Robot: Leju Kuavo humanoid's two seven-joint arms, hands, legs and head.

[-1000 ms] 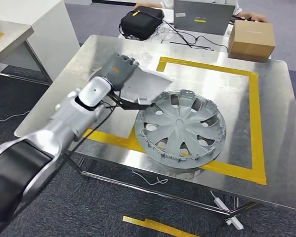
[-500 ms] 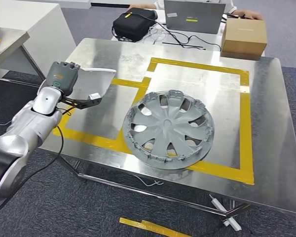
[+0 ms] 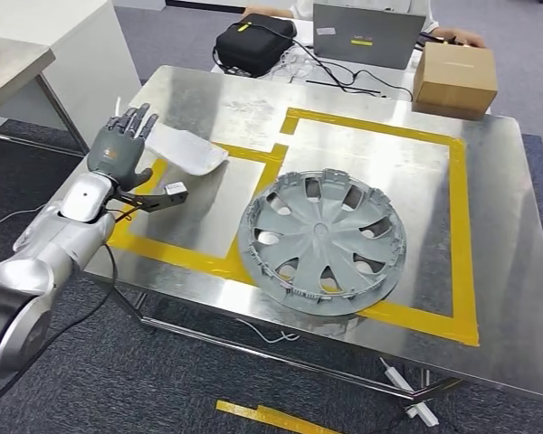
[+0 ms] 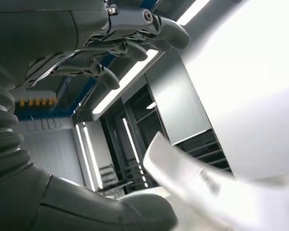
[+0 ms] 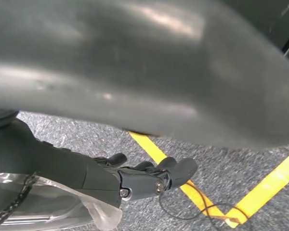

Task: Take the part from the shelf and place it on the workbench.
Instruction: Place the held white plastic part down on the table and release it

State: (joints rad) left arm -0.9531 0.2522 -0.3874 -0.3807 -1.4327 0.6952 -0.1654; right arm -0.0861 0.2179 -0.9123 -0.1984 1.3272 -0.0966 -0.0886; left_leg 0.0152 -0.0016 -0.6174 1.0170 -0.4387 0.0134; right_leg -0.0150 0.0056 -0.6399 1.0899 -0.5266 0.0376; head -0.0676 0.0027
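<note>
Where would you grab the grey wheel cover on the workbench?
Probably by the wheel cover's near-left rim, coming in from the left hand's side. It lies flat and face down, and the openings beside the rim would let fingers hook through.

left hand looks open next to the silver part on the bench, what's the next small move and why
Probably draw the left hand back off the workbench. Its fingers are spread, and the silver part lies flat on the bench beside the wheel cover, so the placing looks done.

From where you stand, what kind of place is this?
Probably a workshop or robot test lab: a steel workbench marked with yellow tape, a grey wheel cover lying on it, and a laptop on a desk behind.
</note>
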